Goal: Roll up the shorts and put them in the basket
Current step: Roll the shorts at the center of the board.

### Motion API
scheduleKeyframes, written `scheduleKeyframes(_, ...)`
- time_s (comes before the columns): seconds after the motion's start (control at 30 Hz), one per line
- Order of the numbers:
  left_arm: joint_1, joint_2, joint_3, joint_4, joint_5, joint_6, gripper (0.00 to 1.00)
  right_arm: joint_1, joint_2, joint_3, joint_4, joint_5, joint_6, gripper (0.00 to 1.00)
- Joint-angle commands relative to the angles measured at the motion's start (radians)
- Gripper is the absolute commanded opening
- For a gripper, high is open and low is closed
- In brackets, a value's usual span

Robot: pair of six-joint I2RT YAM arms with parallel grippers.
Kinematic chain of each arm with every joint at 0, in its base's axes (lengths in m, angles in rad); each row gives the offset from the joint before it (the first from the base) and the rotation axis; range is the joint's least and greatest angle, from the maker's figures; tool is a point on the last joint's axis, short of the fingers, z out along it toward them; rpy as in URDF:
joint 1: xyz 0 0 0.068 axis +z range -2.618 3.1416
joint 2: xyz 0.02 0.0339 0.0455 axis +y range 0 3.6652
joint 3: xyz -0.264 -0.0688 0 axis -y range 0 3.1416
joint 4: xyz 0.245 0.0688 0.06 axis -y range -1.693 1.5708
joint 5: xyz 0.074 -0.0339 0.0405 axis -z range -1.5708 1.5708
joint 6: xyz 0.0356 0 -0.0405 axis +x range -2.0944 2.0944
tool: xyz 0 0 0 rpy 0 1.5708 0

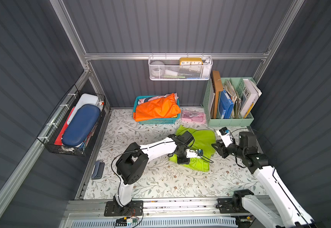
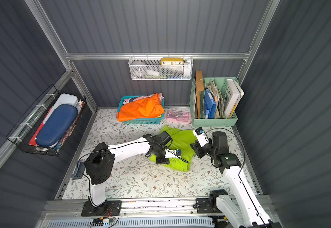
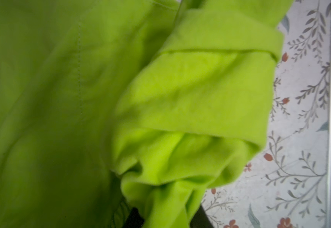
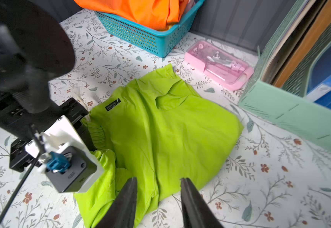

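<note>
Carefully: your left fingers are clenching a fold of the shorts, lying at 2 o'clock on the surface; your right fingers are hovering released at their 3 o'clock edge — you are needing both ends pinched to roll evenly.

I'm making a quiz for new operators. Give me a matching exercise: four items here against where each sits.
1. shorts
2. orange garment
3. pink case
4. yellow clock

a. in the white mesh basket on the wall
b. crumpled on the open floral table
c. piled in the teal basket
d. on the table beside the mint file holder

Pairs: 1-b, 2-c, 3-d, 4-a
</note>
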Motion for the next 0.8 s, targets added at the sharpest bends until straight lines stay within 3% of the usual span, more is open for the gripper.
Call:
scheduleKeyframes(0.0, 0.024, 0.047, 0.088, -0.200, 0.164, -0.056, 0.21, 0.009, -0.084, -0.011, -0.037, 0.004, -0.098, 0.42)
scheduleKeyframes(0.13, 0.039, 0.103, 0.140, -0.254, 0.261, -0.081, 0.24, 0.028, -0.187, -0.016, -0.095, -0.008, -0.188, 0.46)
scheduleKeyframes(0.43, 0.071, 0.266, 0.203, -0.269, 0.302, -0.096, 0.28, 0.098, -0.413, -0.005, -0.192, -0.108, -0.390, 0.59)
scheduleKeyframes(0.77, 0.163, 0.479, 0.349, -0.306, 0.342, -0.128, 0.30, 0.116, -0.509, 0.001, -0.425, -0.287, -0.627, 0.55)
